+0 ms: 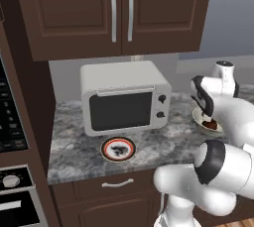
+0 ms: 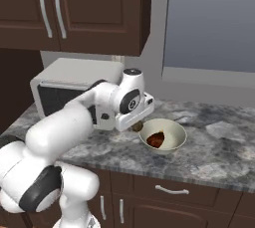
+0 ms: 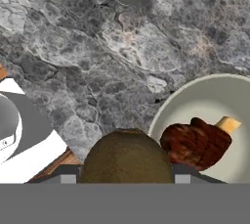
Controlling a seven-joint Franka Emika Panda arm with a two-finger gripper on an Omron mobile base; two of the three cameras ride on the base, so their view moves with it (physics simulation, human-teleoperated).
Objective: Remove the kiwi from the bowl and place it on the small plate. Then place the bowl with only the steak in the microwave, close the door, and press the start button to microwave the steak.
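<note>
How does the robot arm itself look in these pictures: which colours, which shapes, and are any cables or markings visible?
The arm has glossy white, rounded, tube-like links with dark grey to black bands at the joints. The wrist ends in a white boxy hand with a round cap on top. The gripper sits beneath that hand, its fingers too hidden to describe. No cables or markings are visible.

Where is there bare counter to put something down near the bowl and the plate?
Bare granite lies right of the bowl, toward the window side, and between the small plate and the bowl along the front edge. A strip left of the white oven is open too. It is crowded at the bowl's left rim, where the gripper holds the kiwi.
</note>
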